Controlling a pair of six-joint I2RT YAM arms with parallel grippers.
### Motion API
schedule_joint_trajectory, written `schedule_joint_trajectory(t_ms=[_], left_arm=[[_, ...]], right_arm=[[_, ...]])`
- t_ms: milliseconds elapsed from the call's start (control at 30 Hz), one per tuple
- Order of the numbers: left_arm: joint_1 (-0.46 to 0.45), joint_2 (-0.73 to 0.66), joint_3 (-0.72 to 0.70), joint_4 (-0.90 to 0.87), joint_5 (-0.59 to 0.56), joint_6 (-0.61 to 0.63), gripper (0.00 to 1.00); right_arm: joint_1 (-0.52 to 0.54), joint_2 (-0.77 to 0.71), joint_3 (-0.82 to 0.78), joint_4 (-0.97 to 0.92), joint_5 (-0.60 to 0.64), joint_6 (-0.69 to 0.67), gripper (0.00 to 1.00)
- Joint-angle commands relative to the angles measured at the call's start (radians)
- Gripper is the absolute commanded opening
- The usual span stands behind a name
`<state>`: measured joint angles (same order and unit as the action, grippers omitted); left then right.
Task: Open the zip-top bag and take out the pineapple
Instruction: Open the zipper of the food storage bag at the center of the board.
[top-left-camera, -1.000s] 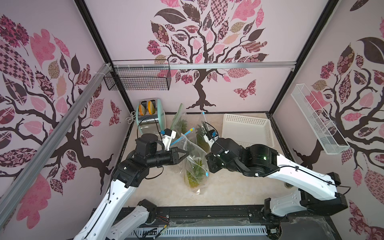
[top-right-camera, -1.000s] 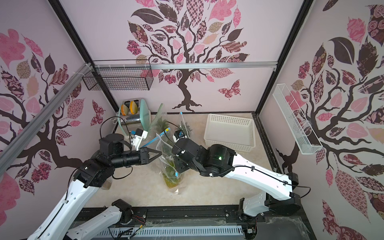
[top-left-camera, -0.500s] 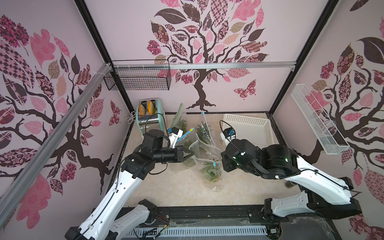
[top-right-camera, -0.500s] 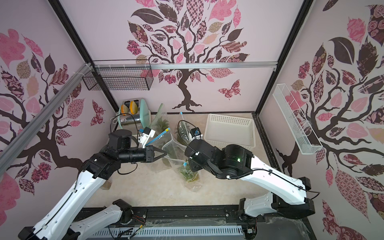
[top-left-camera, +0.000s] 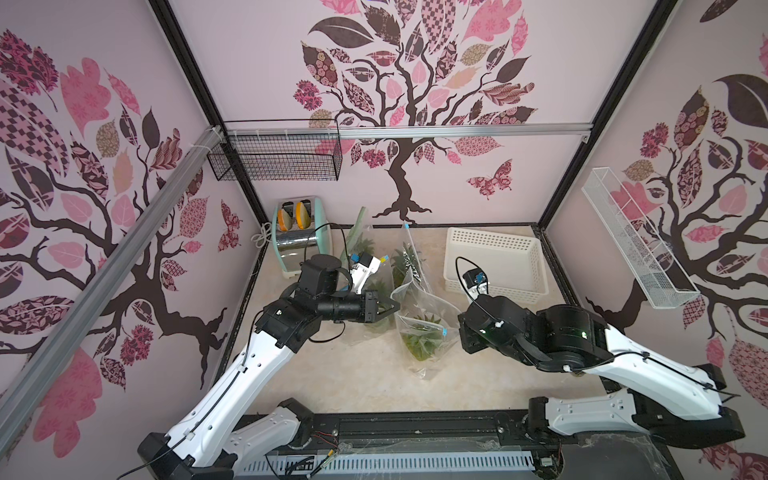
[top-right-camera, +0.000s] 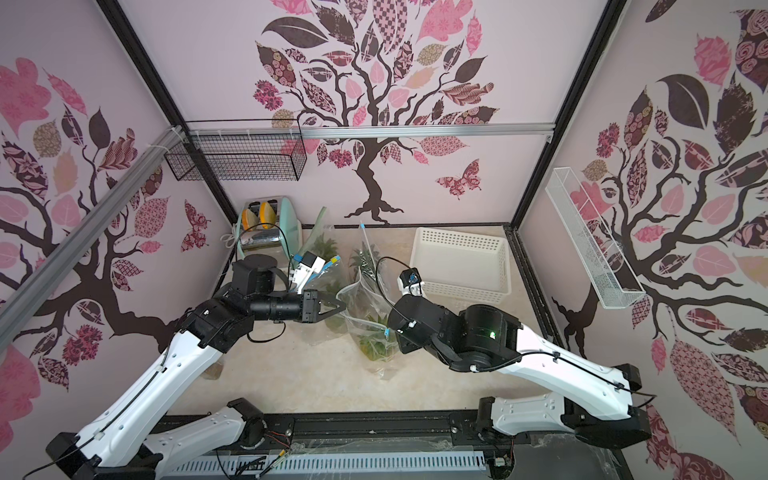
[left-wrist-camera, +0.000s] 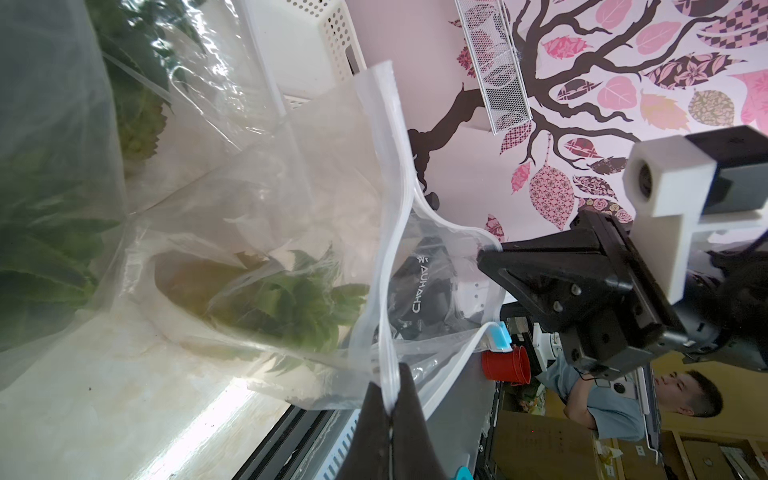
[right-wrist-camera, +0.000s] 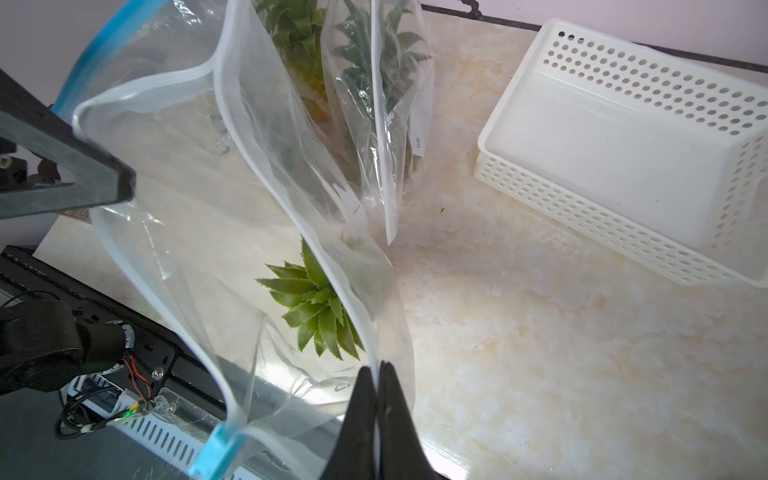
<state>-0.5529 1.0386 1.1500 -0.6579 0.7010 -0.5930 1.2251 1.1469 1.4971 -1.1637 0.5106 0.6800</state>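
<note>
Film of zip-top bag (top-left-camera: 428, 318), limp and slick, pinched at opposite rims by closed left gripper (left-wrist-camera: 390, 401) and right gripper (right-wrist-camera: 377, 370). Probably light: take pineapple (right-wrist-camera: 316, 307) by stiff crown.

The left arm (top-left-camera: 232, 386) and right arm (top-left-camera: 652, 374) have white links, black joints and thin black cables (top-left-camera: 623, 354). The right gripper (left-wrist-camera: 484, 258) is black and triangular, with screws (left-wrist-camera: 574, 288) and a white camera block (left-wrist-camera: 665, 178).

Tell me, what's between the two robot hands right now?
The zip-top bag: the left hand and right hand each pinch one side of its open mouth, with the pineapple inside. Both wrist views show it.
</note>
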Motion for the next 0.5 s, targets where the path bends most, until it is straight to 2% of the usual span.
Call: schedule_joint_trajectory(t_ms=[0,200,367,467], left_arm=[[-0.023,0.003,-0.006,0.068,-0.018,0.003,0.0],[-0.032,-0.004,-0.017,0.074,-0.037,-0.002,0.0],[-0.032,-0.011,-0.023,0.075,-0.048,-0.003,0.0],[-0.032,-0.018,-0.028,0.078,-0.058,-0.005,0.0]], right_arm=[[-0.007,-0.025,0.026,-0.028,0.03,0.004,0.15],[-0.007,0.063,0.179,-0.076,-0.015,-0.082,0.32],[-0.007,0.173,0.362,-0.081,-0.061,-0.175,0.33],[-0.007,0.26,0.482,-0.081,-0.135,-0.226,0.33]])
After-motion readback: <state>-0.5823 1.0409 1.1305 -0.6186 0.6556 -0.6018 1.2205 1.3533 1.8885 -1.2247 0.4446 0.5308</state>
